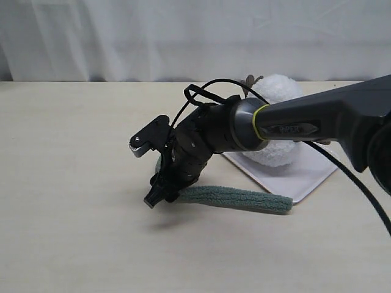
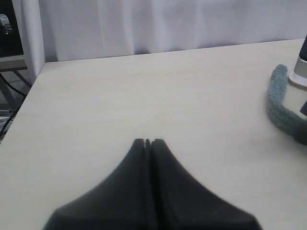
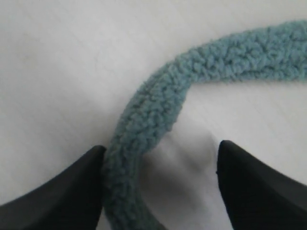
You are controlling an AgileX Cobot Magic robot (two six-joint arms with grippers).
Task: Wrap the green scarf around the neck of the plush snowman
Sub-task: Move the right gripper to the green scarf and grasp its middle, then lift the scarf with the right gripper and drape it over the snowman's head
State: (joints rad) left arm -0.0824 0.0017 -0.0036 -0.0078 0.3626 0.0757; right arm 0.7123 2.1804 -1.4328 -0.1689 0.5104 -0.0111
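The scarf (image 1: 238, 199) lies curved on the worktop (image 1: 73, 183). One stretch of it passes between the spread fingers of the right end effector (image 3: 160, 153) and brushes one finger. Its far end lies just beside the tray (image 1: 305, 177), where the snowman (image 1: 278, 91) sits behind that arm. The left end effector (image 2: 148, 142) is closed and empty, with the scarf well off to its side.

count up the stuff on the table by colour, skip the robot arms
green: 1, the green scarf
white: 2, the plush snowman and the tray under it
total: 3
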